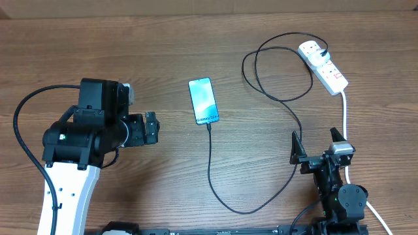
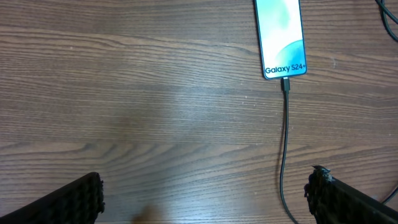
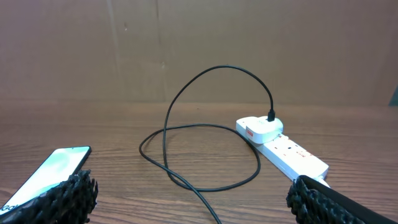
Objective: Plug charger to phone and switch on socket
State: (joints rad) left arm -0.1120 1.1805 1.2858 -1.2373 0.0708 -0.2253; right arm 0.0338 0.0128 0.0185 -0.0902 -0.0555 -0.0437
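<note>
Right of the phone (image 1: 203,100), where the socket (image 1: 323,65) lies and the charger (image 1: 210,156) loops from it to the phone's lettered end, we fear the right arm's released, empty jaws snagging that loop en route to the switch and yanking the connector free.

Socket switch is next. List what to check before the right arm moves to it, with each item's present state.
1. Tip of the charger seated in the phone: ok, it meets the phone's lower edge.
2. Other end of the charger plugged into the socket: ok, in an inner outlet.
3. The right gripper open and empty: ok.
4. The left gripper open, apart from the phone: ok.
5. Switch position on the socket: cannot tell, too small to read.
</note>
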